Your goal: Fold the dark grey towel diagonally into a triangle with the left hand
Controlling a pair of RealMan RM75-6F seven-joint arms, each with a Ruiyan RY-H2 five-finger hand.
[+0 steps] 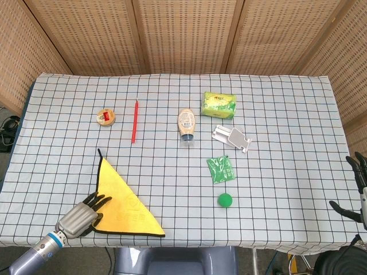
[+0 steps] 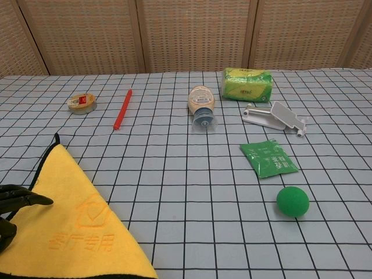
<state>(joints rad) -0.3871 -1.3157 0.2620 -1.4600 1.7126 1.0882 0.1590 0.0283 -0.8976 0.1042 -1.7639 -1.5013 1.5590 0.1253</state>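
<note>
The towel [image 1: 123, 203] lies folded into a triangle at the front left of the table, yellow side up with a dark edge and a dark loop at its far tip. My left hand [image 1: 85, 211] is at the triangle's left corner, fingers lying over the cloth and thumb below, resting on it. In the chest view the towel [image 2: 70, 226] fills the lower left, and the dark fingers of the left hand [image 2: 11, 209] reach onto it from the frame edge. My right hand [image 1: 356, 192] hangs off the table's right side with its fingers spread, holding nothing.
On the checked tablecloth [image 1: 172, 172] lie a tape roll [image 1: 106, 117], a red pen [image 1: 135, 121], a sauce bottle [image 1: 186, 124], a green tissue pack [image 1: 219, 104], a white clip stand [image 1: 231, 137], a green sachet [image 1: 221, 169] and a green ball [image 1: 225, 200].
</note>
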